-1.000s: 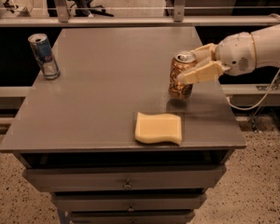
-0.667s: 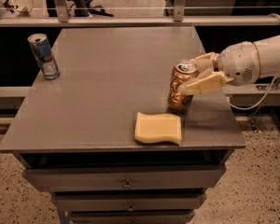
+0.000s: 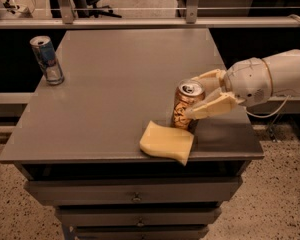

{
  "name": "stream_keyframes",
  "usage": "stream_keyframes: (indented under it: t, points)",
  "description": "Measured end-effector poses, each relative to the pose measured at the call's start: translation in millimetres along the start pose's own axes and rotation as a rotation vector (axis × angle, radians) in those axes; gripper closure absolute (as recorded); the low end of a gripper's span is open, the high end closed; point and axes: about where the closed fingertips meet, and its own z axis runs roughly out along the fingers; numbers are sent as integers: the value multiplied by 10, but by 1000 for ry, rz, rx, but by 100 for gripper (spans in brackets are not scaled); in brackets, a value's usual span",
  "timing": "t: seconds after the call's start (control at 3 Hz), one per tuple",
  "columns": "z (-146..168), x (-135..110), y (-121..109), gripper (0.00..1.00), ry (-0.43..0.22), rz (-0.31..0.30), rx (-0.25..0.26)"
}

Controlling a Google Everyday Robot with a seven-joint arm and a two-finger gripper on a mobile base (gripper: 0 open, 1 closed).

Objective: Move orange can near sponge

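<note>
Orange can [image 3: 186,105] stands upright on the grey table [image 3: 115,84], at about 4 o'clock from the tabletop's middle and close to the right edge. Its silver top faces up, and the pale swirls on its body face the camera. The gripper [image 3: 192,98] reaches in from 3 o'clock and is opening to release the can. One cream finger passes behind the rim and the other crosses the body low on the right side. The white arm [image 3: 267,76] behind it runs off the right border.

The sponge [image 3: 167,143], pale yellow and flat, lies at 7 o'clock from the can. Its far right corner sits just at the can's base, though I cannot tell if the two touch. The sponge is turned askew, and its near corner pokes over the table's front edge.

A blue and silver can [image 3: 47,60] stands upright at 10 o'clock on the table, near the left edge and well apart from the other two. Drawers [image 3: 135,191] fill the front under the tabletop. A metal rail [image 3: 140,21] runs along beyond the far edge at 12 o'clock.
</note>
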Motion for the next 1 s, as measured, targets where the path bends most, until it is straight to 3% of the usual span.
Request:
stream_keyframes:
  t: [0.67,1.0]
  points:
    - [105,12,131,13,11,-35,-28]
    - [114,21,135,0,23,-42,-26]
